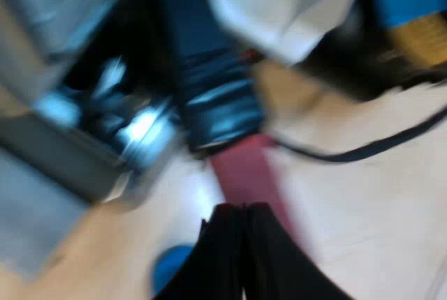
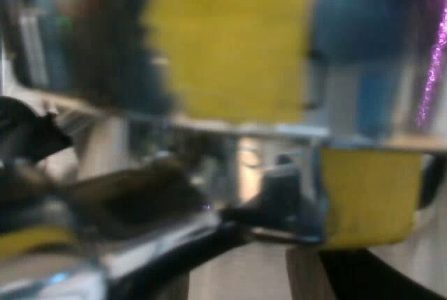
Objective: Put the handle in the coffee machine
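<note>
In the left wrist view my left gripper [image 1: 242,244] hangs over the wooden table [image 1: 363,216] with its two black fingers pressed together and nothing seen between them. Just beyond the fingertips a dark red strip [image 1: 246,171] runs up into a dark handle [image 1: 218,105], which looks like the holder's handle. A shiny metal part [image 1: 143,132] sits beside its lower end, close against the grey machine body [image 1: 49,167]. Motion smears everything. In the right wrist view dark shapes [image 2: 377,279] may be my right gripper's fingers.
A blue object [image 1: 171,268] lies on the table beside my left fingers. A black cable [image 1: 363,150] crosses the wood. White cloth [image 1: 279,7] hangs above the handle. Yellow blocks [image 2: 230,42] and shiny metal parts [image 2: 279,202] stand close before the right camera.
</note>
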Motion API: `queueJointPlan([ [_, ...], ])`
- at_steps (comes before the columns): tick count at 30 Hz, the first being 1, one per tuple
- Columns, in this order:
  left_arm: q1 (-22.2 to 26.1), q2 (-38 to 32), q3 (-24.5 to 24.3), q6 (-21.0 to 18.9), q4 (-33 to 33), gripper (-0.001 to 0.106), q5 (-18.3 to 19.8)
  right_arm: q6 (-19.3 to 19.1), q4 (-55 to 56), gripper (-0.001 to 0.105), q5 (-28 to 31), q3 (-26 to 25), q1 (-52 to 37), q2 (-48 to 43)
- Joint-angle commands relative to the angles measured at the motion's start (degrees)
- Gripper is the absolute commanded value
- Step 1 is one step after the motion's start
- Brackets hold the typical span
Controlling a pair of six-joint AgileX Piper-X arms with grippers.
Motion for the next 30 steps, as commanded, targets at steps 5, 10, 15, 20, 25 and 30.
queueJointPlan([
  [5,-1.6,-1.5,0.0,-0.9,2.1,0.001,3.5,0.1,-0.2,0.037,-1.6,-1.3,0.3,-24.8],
  [10,-1.6,-1.5,0.0,-0.9,0.9,0.001,3.1,0.1,4.7,0.037,-1.5,-1.3,0.9,-25.8],
  [15,-1.6,-1.6,0.0,-0.9,0.7,0.001,2.5,0.6,4.3,0.037,-1.5,-1.3,0.9,-26.4],
  [20,-0.3,-3.0,0.0,-0.9,-2.3,0.001,-1.6,2.2,4.7,0.037,-1.5,-1.3,0.9,-26.6],
  [25,4.8,-5.1,0.0,-0.9,-6.8,0.001,-4.3,2.3,11.0,0.037,-0.2,-0.9,1.0,-26.6],
  [30,14.3,-5.8,0.0,0.6,-8.1,0.001,-4.2,1.9,15.6,0.037,0.3,1.1,2.0,-26.6],
])
